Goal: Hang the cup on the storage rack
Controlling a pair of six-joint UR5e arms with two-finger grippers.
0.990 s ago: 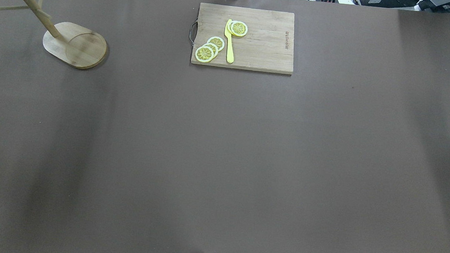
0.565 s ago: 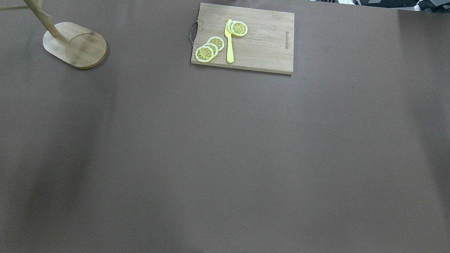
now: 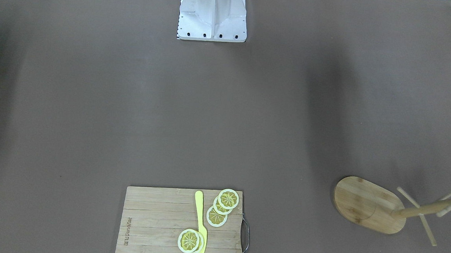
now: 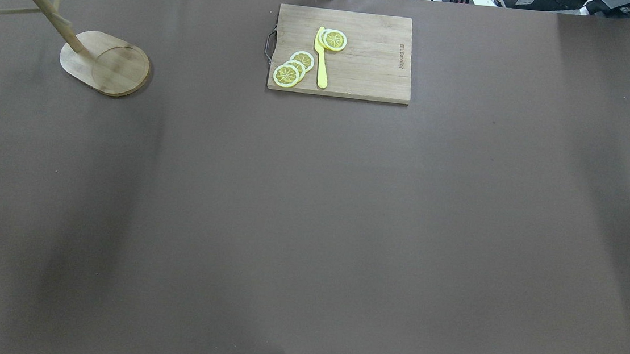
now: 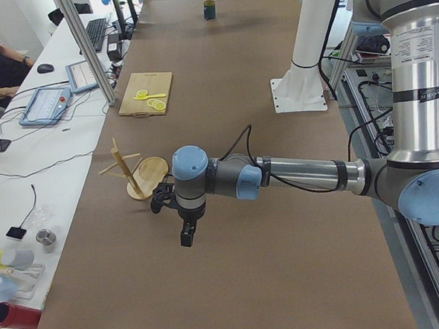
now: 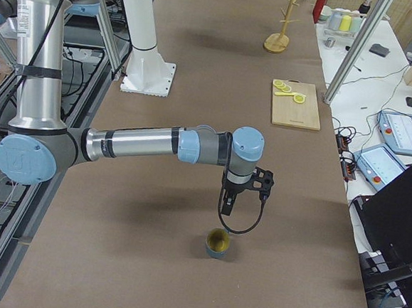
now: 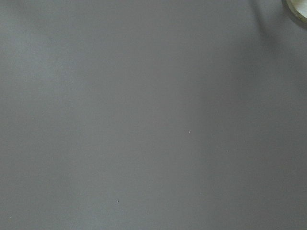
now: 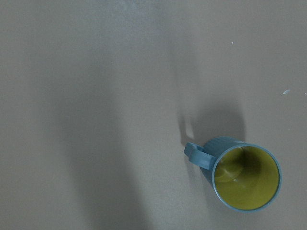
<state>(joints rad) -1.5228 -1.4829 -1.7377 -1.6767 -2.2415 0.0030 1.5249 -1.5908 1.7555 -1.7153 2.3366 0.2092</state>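
— What has moved since a second ago?

— Nothing in the overhead view. The storage rack [image 4: 113, 68] and the cutting board [image 4: 359, 61] lie just where they lay.

— Where is the cup [image 6: 218, 244]?

— Upright on the table [image 4: 310, 228], toward the end on the robot's right. It is outside the overhead and front-facing views. The right wrist camera looks down into its yellow-green inside, with the loop handle toward the upper left.

— Counts?

— One cup and one rack. One board carries one yellow knife [image 4: 321, 63] and, as far as I can count, five lemon slices [image 4: 287, 76]. Three of them overlap in a row and two are stacked against the blade.

— Edges and room?

— The rack stands near the far corner on the robot's left, close to the operators' edge. The board sits against that same edge at mid-table. A long stretch of brown cover lies between cup and rack.

— The grippers?

— The right gripper [image 6: 225, 207] points down, just beside the cup and above the table, touching nothing. The left gripper [image 5: 186, 239] hangs over the cover near the rack's base. Only the side views show either one, so I cannot tell how far their jaws are parted.
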